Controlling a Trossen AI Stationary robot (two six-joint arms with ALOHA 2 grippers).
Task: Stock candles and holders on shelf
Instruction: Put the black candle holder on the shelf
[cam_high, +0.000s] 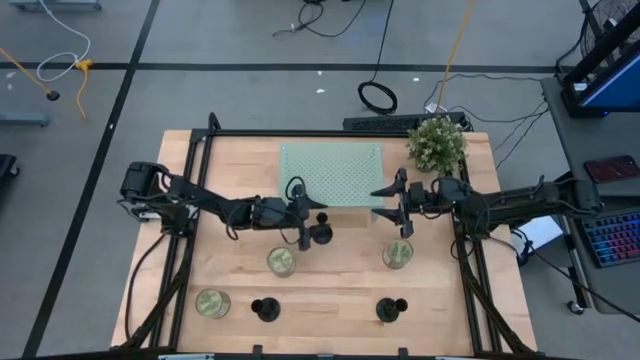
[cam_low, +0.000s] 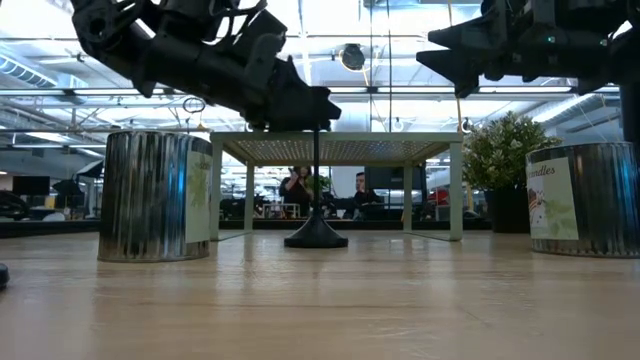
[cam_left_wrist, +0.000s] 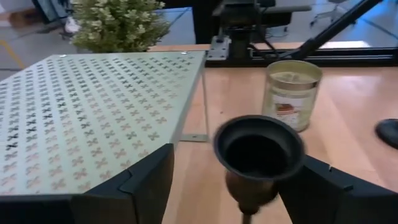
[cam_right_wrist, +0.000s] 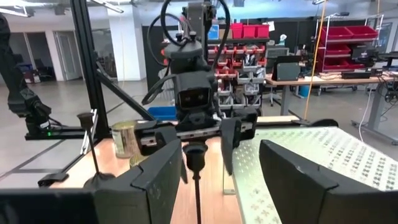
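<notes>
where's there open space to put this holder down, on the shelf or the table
The shelf top is bare throughout, bordered by the plant at its right corner. The front is crowded with candles and holders. The left gripper is at its holder.

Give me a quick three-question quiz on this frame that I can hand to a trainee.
1. How many candles stand on the table?
2. What is between the fingers of the left gripper? A: a candle. B: the cup of a holder. C: nothing.
3. True or false: nothing stands on the shelf yet.

Key: 1: three. 2: B. 3: true.
</notes>
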